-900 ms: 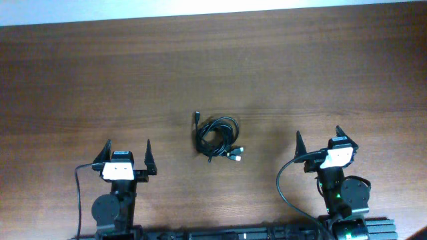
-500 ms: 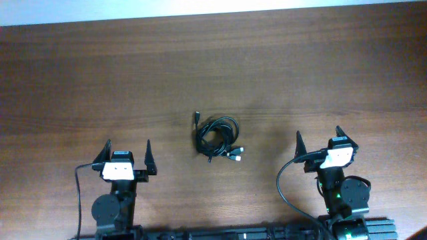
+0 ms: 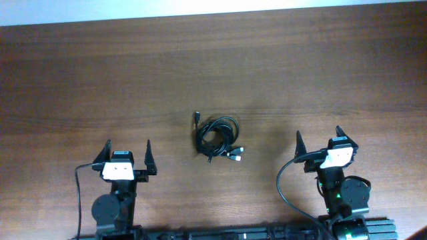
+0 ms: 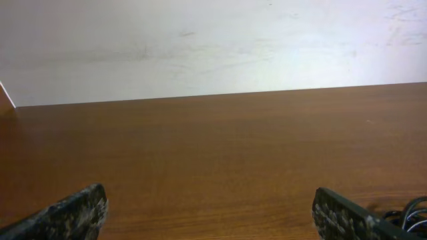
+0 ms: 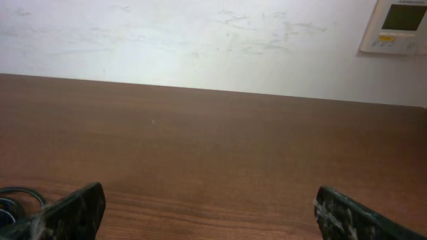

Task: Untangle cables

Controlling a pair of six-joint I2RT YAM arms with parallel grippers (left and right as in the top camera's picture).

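- The cables [image 3: 217, 139] lie as one small knotted bundle of black loops just below the centre of the overhead frame, flat on the table [image 3: 80, 80].
- One short end with a plug sticks out at the bundle's upper left, and pale connector plugs [image 3: 236, 154] lie at its lower right.
- Neither arm touches the bundle, which sits between the two and higher in the frame than both.
- The left gripper [image 3: 127, 144] is at the lower left of the overhead frame, its jaws spread wide with nothing between them.
- In the left wrist view its two fingers [image 4: 70, 215] sit in the bottom corners, and a bit of cable loop shows at the lower right edge.
- The right gripper [image 3: 318, 133] is at the lower right of the overhead frame, also spread wide and holding nothing.
- In the right wrist view a cable loop shows at the lower left edge.
- Beyond the table stands a pale scuffed wall [image 4: 200, 47], with a white wall panel [image 5: 399, 25] at the upper right of the right wrist view.
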